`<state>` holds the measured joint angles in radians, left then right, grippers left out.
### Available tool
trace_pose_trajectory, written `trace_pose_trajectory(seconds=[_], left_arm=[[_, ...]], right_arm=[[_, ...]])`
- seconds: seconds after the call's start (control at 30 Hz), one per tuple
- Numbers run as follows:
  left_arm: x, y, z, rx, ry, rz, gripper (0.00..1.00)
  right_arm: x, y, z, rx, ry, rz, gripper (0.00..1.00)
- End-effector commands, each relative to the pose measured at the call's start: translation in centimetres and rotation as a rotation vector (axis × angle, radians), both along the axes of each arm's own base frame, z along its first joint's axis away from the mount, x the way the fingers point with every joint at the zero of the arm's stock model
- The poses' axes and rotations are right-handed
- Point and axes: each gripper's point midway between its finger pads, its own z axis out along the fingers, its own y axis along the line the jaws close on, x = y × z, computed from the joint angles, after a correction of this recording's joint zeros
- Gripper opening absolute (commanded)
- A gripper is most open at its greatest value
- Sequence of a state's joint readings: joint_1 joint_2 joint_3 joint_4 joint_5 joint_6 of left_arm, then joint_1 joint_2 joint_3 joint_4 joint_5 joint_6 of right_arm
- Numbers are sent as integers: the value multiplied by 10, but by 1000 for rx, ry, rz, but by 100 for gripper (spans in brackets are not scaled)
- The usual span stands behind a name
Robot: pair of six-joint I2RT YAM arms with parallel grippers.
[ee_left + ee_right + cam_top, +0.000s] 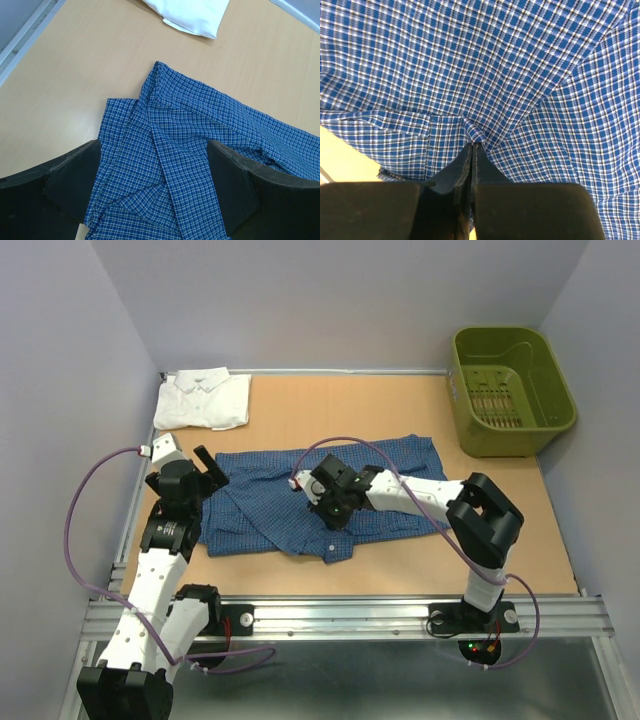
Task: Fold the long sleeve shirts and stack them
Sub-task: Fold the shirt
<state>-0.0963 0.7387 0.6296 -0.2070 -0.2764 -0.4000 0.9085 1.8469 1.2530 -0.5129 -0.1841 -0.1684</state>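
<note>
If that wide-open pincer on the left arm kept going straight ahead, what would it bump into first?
The left pincer would most likely meet the blue checked shirt first; its folded cloth fills the view between the open fingers. Depth is unclear.

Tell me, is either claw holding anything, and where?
The right gripper pinches a small fold in the middle of the blue checked shirt; the open left gripper holds nothing.

table (340, 410): tan wood-look top, metal edging along left and far sides | basket (505, 445): olive-green plastic, upright, slotted floor, at the far right corner | rail (350, 615): silver aluminium bar across the near edge | walls (330, 300): pale grey, on three sides
</note>
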Motion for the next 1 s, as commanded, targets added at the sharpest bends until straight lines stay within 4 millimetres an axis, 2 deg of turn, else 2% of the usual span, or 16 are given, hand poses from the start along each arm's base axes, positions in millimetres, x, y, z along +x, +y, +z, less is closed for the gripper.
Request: trace_pose_trajectory(seconds=[0.0, 0.1, 0.2, 0.3, 0.5, 0.6, 0.77, 0.97], left_arm=[[4, 1, 3, 12, -26, -2, 98], [5, 0, 2, 13, -20, -8, 98], [5, -1, 3, 12, -23, -12, 98], [5, -2, 2, 13, -21, -25, 98], [8, -9, 4, 10, -32, -70, 98], [9, -13, 2, 8, -26, -89, 98], [9, -13, -2, 10, -14, -92, 98], [9, -12, -2, 12, -13, -85, 99]], right_arm=[[4, 11, 40, 107, -63, 11, 1], [4, 13, 67, 162, -95, 6, 1], [1, 14, 104, 235, -125, 9, 1], [-6, 15, 120, 273, -116, 24, 0], [-36, 22, 173, 411, -55, 118, 1], [-63, 22, 198, 495, 12, 206, 0], [-96, 11, 217, 549, 98, 286, 0], [-136, 4, 223, 562, 195, 358, 0]])
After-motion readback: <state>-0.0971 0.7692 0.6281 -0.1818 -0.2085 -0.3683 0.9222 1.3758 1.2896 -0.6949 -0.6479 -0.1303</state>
